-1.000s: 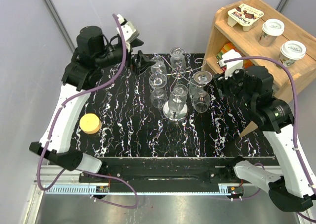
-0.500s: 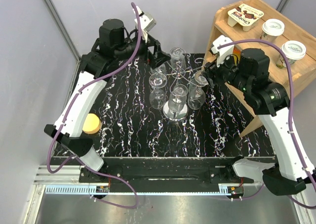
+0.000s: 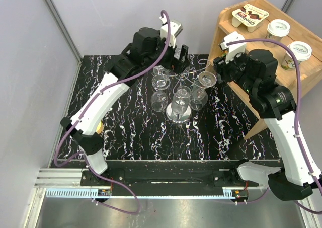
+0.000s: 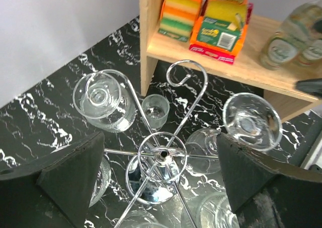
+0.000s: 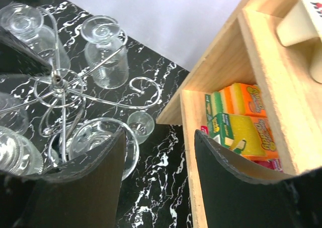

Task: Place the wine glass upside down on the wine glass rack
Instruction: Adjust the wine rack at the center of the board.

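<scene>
Chrome wine glass rack (image 4: pixel 162 155) stands on the black marbled desk (image 3: pixel 126 122), with wine glasses (image 4: pixel 103 94) hanging foot-up from its arms; one far curl (image 4: pixel 188 71) looks free. Left tool (image 4: pixel 160 142) hovers above it, wide and empty. Right tool (image 5: pixel 158 137), at its right, is half-parted and empty. Hanging looks done.

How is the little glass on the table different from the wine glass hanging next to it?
The little glass has its mouth up; the wine glass is upside down, round foot on top. The little glass stands on the table; the wine glass hangs in a curled arm of the rack. The little glass looks smaller than the wine glass. Both are clear glass.
</scene>
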Available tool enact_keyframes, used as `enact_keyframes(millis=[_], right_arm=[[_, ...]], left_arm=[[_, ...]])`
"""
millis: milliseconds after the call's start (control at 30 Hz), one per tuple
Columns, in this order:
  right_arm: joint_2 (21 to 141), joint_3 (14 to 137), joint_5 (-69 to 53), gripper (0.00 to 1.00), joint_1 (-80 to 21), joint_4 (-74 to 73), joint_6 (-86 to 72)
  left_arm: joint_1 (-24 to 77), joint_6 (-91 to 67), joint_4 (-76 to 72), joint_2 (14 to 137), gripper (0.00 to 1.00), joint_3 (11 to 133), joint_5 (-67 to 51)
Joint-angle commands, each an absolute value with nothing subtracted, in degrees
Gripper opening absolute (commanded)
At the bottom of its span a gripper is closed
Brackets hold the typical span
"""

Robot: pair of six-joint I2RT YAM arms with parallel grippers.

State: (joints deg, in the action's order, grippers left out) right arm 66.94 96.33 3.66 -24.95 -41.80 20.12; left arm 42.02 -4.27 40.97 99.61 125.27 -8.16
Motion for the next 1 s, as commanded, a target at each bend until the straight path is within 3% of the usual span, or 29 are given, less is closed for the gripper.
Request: enact_keyframes(millis=[0,433,967], right_arm=[[65.04,96.15,9.31,0.63,-24.7,-37.88,20.39],[61.96,92.2,10.37,0.63,-24.7,-36.91,21.71],[60.73,88.77,9.67,0.63,-24.7,-36.74,21.53]], left_arm=[[43.5,-8.34,41.75,101.6,0.95,126.92,-0.26],[45.18,-10.63,41.75,101.95,0.85,122.7,-0.26],[45.35,-7.65,38.85,102.22,0.53,120.85,1.94]])
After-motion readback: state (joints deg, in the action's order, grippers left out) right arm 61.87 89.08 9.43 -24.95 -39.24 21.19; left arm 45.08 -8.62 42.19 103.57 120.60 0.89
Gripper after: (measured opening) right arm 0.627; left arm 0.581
